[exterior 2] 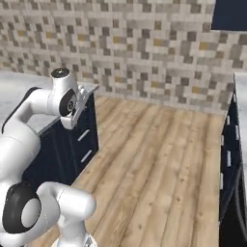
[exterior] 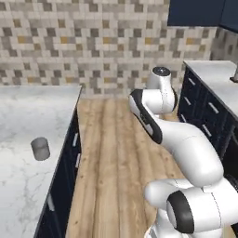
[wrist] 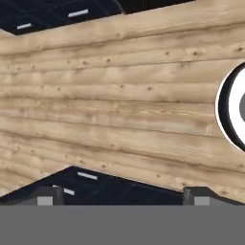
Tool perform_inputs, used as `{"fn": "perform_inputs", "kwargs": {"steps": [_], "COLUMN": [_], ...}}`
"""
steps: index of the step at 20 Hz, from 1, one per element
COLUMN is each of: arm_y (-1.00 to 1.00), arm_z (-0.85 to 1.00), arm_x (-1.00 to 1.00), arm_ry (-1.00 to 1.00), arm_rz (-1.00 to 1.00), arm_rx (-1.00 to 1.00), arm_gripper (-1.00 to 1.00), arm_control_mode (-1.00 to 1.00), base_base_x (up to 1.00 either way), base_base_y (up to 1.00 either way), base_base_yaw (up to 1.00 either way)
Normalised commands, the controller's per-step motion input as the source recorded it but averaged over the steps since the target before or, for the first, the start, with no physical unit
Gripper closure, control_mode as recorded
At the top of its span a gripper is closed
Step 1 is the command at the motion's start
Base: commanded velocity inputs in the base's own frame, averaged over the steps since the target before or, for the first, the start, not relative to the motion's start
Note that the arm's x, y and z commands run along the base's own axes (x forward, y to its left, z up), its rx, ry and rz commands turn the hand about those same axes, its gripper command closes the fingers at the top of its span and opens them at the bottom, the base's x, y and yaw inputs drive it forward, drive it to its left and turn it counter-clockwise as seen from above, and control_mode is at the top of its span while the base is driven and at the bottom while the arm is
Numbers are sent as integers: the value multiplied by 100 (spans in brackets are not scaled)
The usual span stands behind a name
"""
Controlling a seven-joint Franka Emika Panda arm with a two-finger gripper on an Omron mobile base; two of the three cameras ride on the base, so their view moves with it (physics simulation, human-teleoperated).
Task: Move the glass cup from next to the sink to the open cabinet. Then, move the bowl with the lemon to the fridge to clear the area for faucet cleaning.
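Note:
The glass cup (exterior: pixel 40 148), a small translucent grey tumbler, stands upright on the white marble counter (exterior: pixel 28 111) at the left. My arm is folded over the wooden floor between the two counter runs, well to the right of the cup. In the hand view my gripper (wrist: pixel 123 197) is open with nothing between its fingertips (wrist: pixel 45 196), and it looks down at the floor planks. A navy wall cabinet (exterior: pixel 195 11) hangs at the top right; I cannot tell whether it is open. The sink, bowl, lemon, fridge and faucet are out of view.
Navy base cabinets with bar handles (exterior: pixel 74 139) run under the left counter. A second marble counter (exterior: pixel 214 79) on navy drawers (exterior: pixel 200 107) lines the right side. A tiled wall (exterior: pixel 83 42) closes the far end of the wooden floor (exterior 2: pixel 159 154).

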Motion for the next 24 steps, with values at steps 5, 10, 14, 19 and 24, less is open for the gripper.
{"fn": "perform_inputs", "kwargs": {"steps": [5,10,14,19,24], "arm_y": [0,0,0,0,0], "arm_z": [0,0,0,0,0], "arm_x": [0,0,0,0,0], "arm_ry": [0,0,0,0,0], "arm_rz": [0,0,0,0,0], "arm_rx": [0,0,0,0,0], "arm_gripper": [-100,-100,-100,-100,-100], "arm_control_mode": [100,100,100,100,100], "base_base_x": [13,16,38,50,53], "base_base_y": [0,-18,-57,-88,-86], "base_base_yaw": [89,78,59,42,39]}}
